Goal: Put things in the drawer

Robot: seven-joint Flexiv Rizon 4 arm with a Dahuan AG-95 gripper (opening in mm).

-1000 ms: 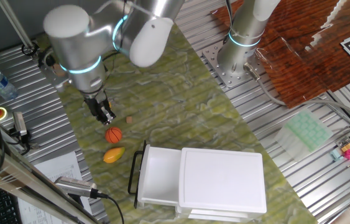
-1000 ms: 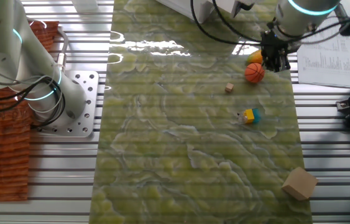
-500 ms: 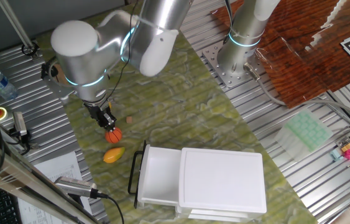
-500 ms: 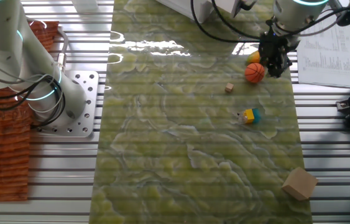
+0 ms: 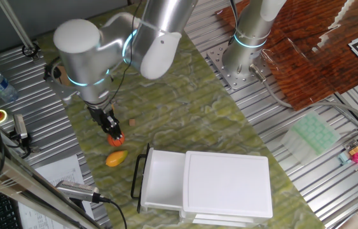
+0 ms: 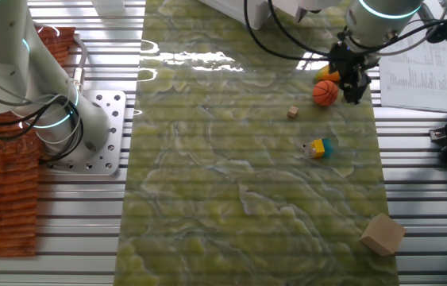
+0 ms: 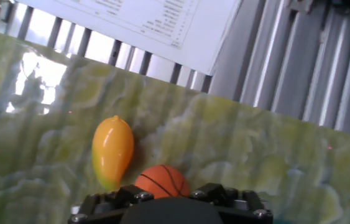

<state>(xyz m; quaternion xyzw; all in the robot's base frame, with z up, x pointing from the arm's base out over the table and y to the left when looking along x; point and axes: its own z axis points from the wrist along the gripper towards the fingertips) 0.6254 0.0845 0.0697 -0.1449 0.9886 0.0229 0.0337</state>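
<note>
End effector [image 5: 111, 125] was still above the ball [image 6: 325, 93], next to the mango [image 5: 116, 158] on the table [image 6: 239, 183]. Couldn't tell finger state: the one fixed view had the fingertips blocking most of the ball, the other fixed view showed the ball just beside them, and the hand view only showed the housing with no pads. Main risk as I read it: the ball is round and free on a flat mat, so an off-centre close would likely squirt it sideways, probably into the mango touching or nearly touching it, or off toward the paper edge. Second risk: a finger clipping the mango on the way down and shoving both. The ball was orange with dark seam lines, basketball-style, smooth, sitting on the green marbled mat. The mango was yellow-orange, elongated, lying on its side. Tiny brown cube [image 6: 292, 113] sat near the ball, and the yellow-and-teal block [image 6: 317, 148] further down the mat, both untouched. Drawer [image 5: 161, 179] was pulled open, black handle toward the toys, nothing visible inside.
</note>
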